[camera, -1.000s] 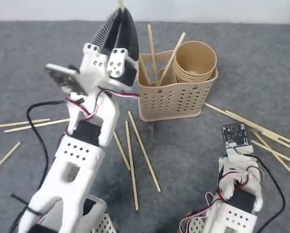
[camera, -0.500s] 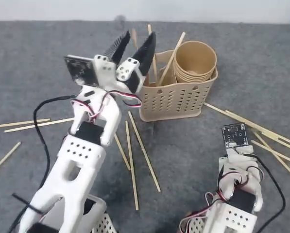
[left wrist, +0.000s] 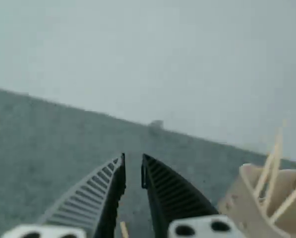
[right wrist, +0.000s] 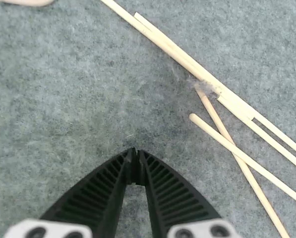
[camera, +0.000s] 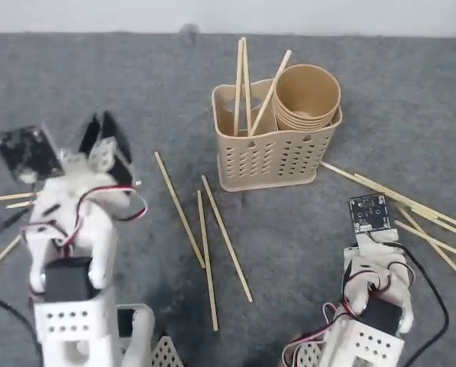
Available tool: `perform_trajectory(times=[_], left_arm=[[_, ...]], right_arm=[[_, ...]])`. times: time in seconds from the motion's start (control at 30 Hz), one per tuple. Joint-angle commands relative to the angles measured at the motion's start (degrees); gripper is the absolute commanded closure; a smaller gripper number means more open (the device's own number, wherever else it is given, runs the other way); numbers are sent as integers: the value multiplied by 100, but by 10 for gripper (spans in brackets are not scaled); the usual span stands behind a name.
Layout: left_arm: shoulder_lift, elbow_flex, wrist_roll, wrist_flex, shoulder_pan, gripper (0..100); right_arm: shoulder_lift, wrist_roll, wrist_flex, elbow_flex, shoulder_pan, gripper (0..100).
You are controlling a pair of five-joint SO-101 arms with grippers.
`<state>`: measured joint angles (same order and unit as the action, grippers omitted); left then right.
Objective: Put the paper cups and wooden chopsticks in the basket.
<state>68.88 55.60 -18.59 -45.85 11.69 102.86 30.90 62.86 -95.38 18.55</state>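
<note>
The basket (camera: 273, 160) wall hides the lower parts of the paper cups (camera: 308, 95) and upright chopsticks (camera: 241, 84) inside it. Past my left pincer (left wrist: 133, 157), that basket is blurred and cut off.

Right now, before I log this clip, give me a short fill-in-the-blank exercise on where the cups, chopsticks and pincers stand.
1. The basket holds a stack of paper cups and ____ wooden chopsticks.
2. The left pincer is ____, with a gap between its jaws.
3. The right pincer is ____, jaws touching, near loose chopsticks on the carpet.
Missing words: three; open; shut.
</note>
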Motion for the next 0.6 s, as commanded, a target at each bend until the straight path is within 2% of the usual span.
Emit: perform_trajectory(times=[0.0, 0.1, 0.33, 0.57], left_arm=[[308, 1007, -44, 97, 466, 949], [448, 1824, 264, 510, 571, 949], [501, 3336, 1134, 809, 589, 949], [466, 3415, 1213, 993, 633, 949]], right_arm=[[-48, 79, 4, -114, -13, 990], [-57, 79, 4, -114, -13, 990], [-48, 79, 4, -114, -13, 990], [-40, 88, 4, -88, -22, 990]])
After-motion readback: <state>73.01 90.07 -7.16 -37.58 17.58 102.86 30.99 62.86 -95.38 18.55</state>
